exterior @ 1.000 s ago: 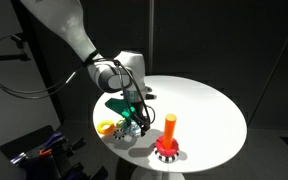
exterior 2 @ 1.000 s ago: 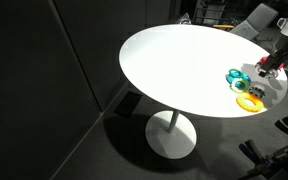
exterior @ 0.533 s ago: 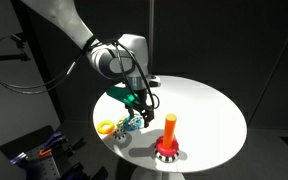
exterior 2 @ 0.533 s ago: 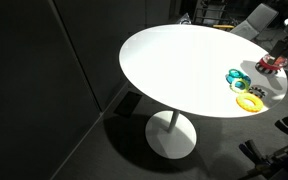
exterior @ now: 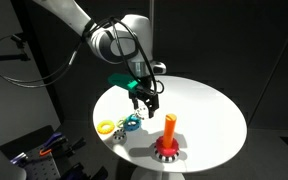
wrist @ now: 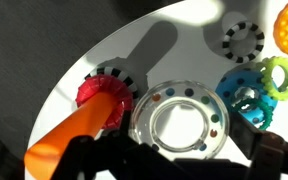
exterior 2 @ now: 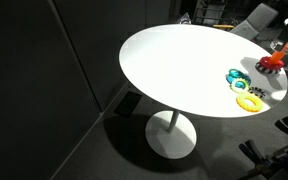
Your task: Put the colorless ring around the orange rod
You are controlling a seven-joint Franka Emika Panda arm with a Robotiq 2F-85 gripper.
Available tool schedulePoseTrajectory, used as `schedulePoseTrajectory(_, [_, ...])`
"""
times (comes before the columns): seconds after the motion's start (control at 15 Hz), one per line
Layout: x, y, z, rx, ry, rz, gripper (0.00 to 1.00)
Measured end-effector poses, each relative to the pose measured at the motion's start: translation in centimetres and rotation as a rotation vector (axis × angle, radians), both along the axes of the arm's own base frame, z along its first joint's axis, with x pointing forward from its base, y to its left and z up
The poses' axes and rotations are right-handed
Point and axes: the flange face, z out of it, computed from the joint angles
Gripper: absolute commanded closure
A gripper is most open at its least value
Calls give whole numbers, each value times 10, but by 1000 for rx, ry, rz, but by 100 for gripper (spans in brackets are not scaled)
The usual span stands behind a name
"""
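Colorless see-through plastic ring [wrist: 184, 95] sits nearest in the wrist view, gripped in the black tool [exterior: 145, 103] and held up off the round white table [exterior: 209, 105]. Just beside it, to its left in that view, stands the short orange rod [wrist: 74, 148] on a round red base [wrist: 106, 92], with the ring beside the rod and not around it. Farther off on the table lie a teal-blue ring [wrist: 246, 97], a yellow-green ring [wrist: 279, 75] and a black-and-white dashed disc [wrist: 242, 40].

Lower rim of the colorless ring [wrist: 179, 95] seems hidden by the end effector [wrist: 179, 158].
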Motion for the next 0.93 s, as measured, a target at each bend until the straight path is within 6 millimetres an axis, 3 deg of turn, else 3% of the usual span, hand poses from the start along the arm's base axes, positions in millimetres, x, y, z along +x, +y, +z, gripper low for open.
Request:
schedulePoseTrajectory(0.6, [-2, -32, 44, -12, -30, -112, 30])
schedulePoseTrajectory(0.93, [-3, -52, 56, -19, -41, -172, 30])
